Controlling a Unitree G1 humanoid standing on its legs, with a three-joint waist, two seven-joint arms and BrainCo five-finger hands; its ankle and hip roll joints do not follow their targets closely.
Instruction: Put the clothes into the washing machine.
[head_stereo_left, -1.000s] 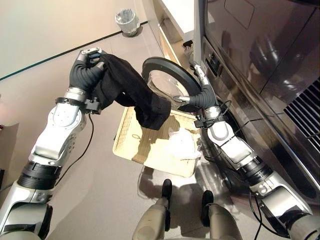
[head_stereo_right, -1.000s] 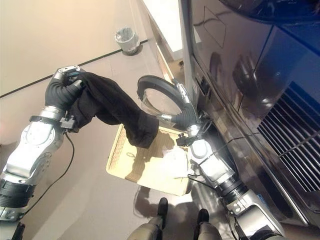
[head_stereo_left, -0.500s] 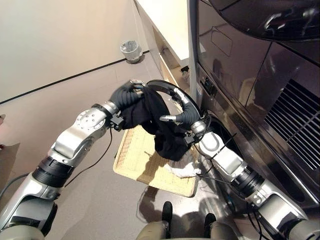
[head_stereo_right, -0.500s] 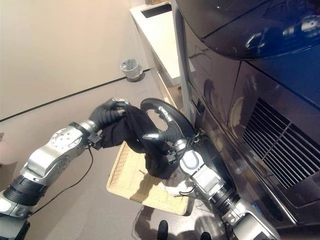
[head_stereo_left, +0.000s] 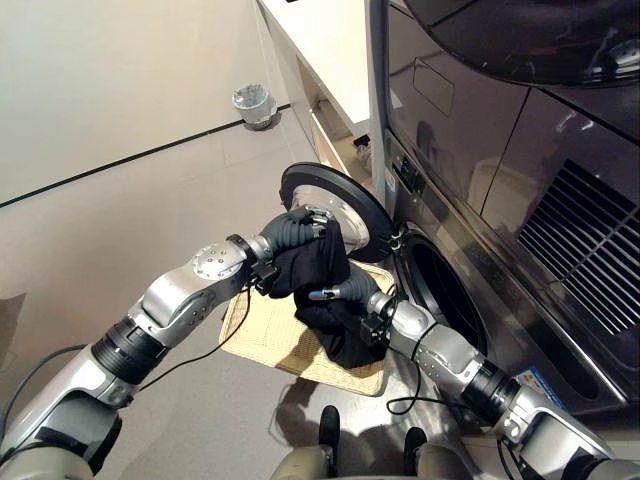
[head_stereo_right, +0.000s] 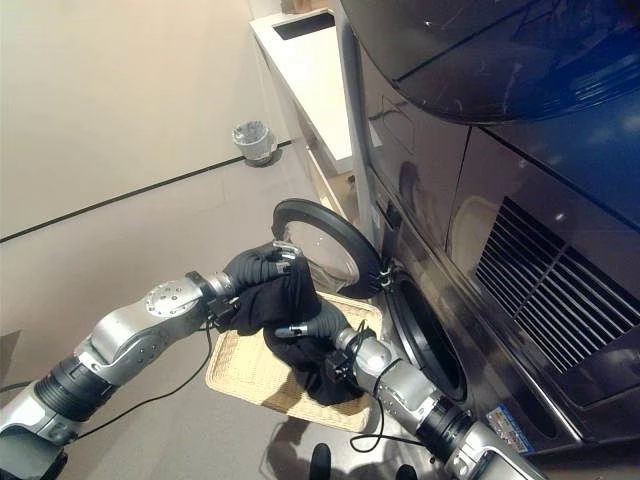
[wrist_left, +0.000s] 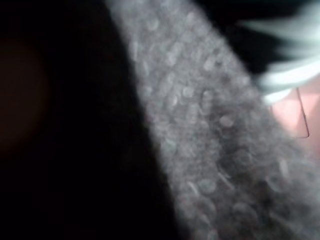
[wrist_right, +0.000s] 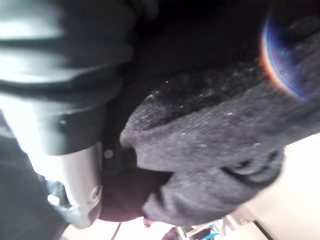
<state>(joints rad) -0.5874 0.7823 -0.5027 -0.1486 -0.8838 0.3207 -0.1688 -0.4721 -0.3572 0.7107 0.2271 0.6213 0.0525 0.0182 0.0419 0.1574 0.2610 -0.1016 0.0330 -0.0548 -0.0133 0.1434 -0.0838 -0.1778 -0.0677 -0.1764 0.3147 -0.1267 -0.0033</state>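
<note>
Showing one black garment (head_stereo_left: 325, 290) held up in the air between two robot hands, in front of the open round door (head_stereo_left: 335, 205) of one front-loading washing machine (head_stereo_left: 470, 250). The left hand (head_stereo_left: 290, 232) has its fingers curled round the upper end of the garment, at about 10 o'clock from the machine's round drum opening (head_stereo_left: 445, 300). The right hand (head_stereo_left: 345, 295) lies against the garment's lower part with one straight finger pointing toward 9 o'clock; whether its other fingers pinch the cloth cannot be told, since the cloth covers them. The garment's lowest fold hangs just above one flat woven basket tray (head_stereo_left: 265, 335) on the floor (head_stereo_left: 120, 220), at about 7 o'clock from the drum opening. The garment is outside the drum. In the left wrist view, dark knitted cloth (wrist_left: 200, 140) lies close against the camera. In the right wrist view, the same dark cloth (wrist_right: 215, 140) is bunched beside the hand's ribbed cover. One small waste bin (head_stereo_left: 254, 105) stands on the floor at 11 o'clock from the door, well apart, beside one white cabinet (head_stereo_left: 320, 40) along the wall.
</note>
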